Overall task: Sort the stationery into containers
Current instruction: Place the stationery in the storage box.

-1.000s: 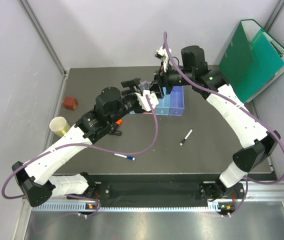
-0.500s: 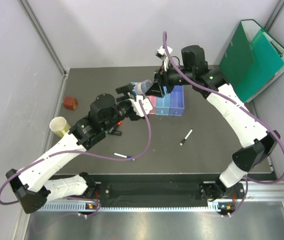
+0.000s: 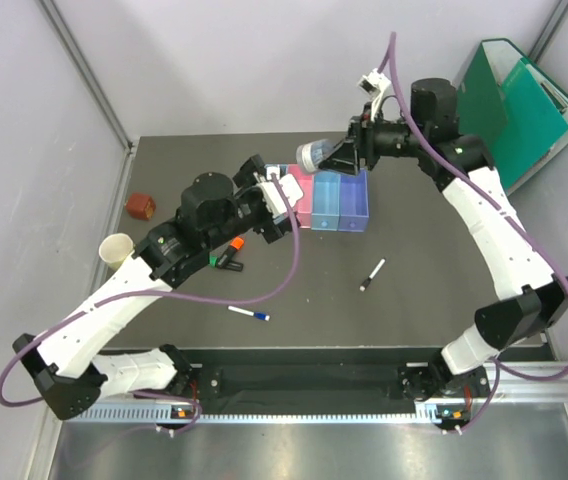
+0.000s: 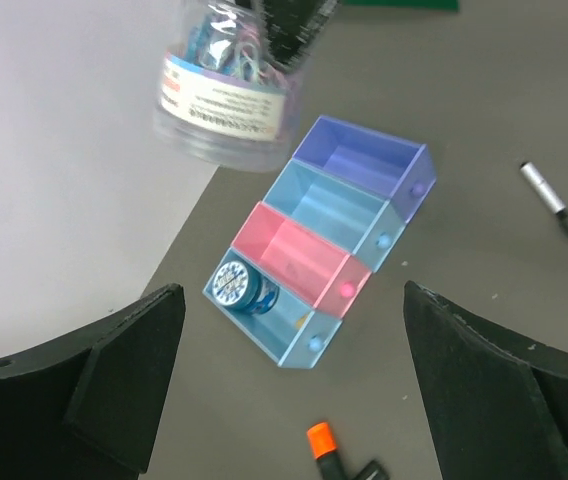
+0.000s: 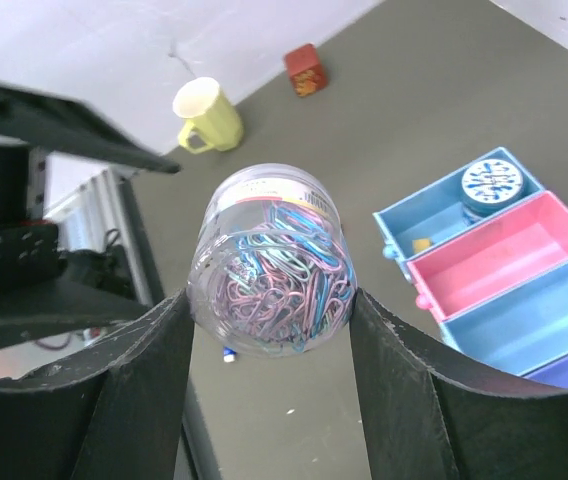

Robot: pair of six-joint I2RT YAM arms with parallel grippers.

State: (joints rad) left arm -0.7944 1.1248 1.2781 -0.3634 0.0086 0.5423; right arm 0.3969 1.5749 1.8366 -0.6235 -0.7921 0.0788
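- Right gripper is pinching a clear jar of paper clips, with one finger pressed against each side of it.
- From where I stand, the jar hangs in the air off the table. In the overhead view it sits just past the far edge of the bins, near their middle.
- Left gripper is spread wide with nothing between its fingers. It hovers above the left end of the bin row.
- The four bins are joined in one row. From the left they are the end light blue bin, the pink bin, the second light blue bin and the purple-blue bin.
- A blue tape roll sits inside the end light blue bin, at its far end.
- A small tan piece lies in that same bin, apart from the roll.
- An orange-and-black highlighter and a green highlighter lie close together on the table, beside the left arm and on the near side of the bins.
- A black-and-white marker lies loose on the table, nearer the arm bases than the bins and below the row's right end.
- A white pen with blue cap lies closer to the front edge, well apart from the marker.
- Over on the left side of the table stand a pale yellow cup and, farther back, a small red block.
- Green folders lean at the far right corner.
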